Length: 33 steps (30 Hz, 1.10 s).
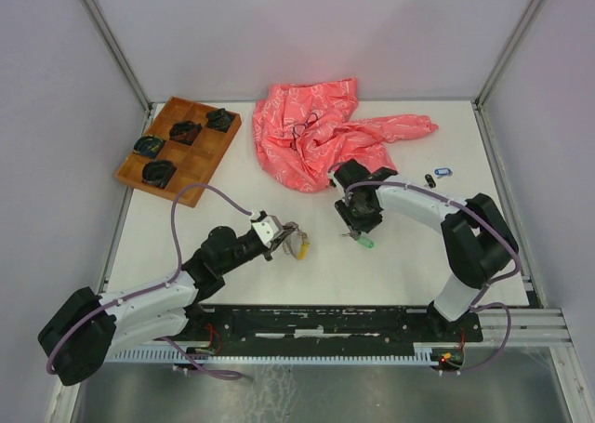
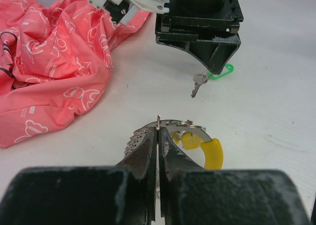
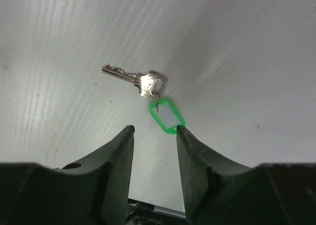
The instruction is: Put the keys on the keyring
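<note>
Keyring (image 2: pixel 178 121), nipped in the pressed-together left pincer (image 2: pixel 158 132), apparently carries the yellow-tagged key (image 2: pixel 213 154); green-tagged key (image 3: pixel 143 81) lies loose just ahead of the spread, empty right pincer (image 3: pixel 154 136), blue key (image 1: pixel 443 172) and black key (image 1: pixel 429 179) well beyond it, all unthreaded.

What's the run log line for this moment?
left claw: shut on keyring | right claw: open above green-tagged key | green-tagged key: flat on table, not on keyring

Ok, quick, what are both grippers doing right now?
Left gripper: jaws shut on the keyring.
Right gripper: jaws open, holding nothing, green-tagged key just ahead.
</note>
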Motion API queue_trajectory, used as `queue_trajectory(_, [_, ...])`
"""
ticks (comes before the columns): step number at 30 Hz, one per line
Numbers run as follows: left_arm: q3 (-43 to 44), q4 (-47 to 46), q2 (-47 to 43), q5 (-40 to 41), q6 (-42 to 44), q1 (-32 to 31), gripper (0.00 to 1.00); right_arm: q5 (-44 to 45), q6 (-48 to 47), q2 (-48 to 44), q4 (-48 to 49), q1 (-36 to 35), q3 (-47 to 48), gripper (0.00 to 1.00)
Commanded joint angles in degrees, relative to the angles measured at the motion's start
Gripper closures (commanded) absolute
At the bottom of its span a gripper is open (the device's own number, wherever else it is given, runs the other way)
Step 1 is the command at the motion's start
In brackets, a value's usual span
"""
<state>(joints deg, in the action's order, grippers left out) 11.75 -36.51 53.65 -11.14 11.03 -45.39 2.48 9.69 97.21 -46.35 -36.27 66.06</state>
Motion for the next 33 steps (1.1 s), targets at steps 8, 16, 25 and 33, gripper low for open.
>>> queue_trajectory(8, [2.3,-1.2,0.4,-1.8,1.2,-0.1,0.97,-1.6,4.3,-1.1,7.5,2.2,-6.8,0.31])
queue_trajectory(16, [2.4,-1.2,0.7,-1.8,1.2,0.0,0.97,-8.2,11.1,-1.0,8.4,0.8,-9.4,0.35])
queue_trajectory(25, [2.6,-0.9,0.4,-1.8,1.2,-0.1,0.97,-17.5,13.5,-3.5,17.3,-5.2,-8.1,0.44])
queue_trajectory(33, [2.2,-0.7,-0.5,-1.2,1.3,-0.1,0.97,-5.7,9.1,-8.2,11.6,-1.4,-5.5,0.45])
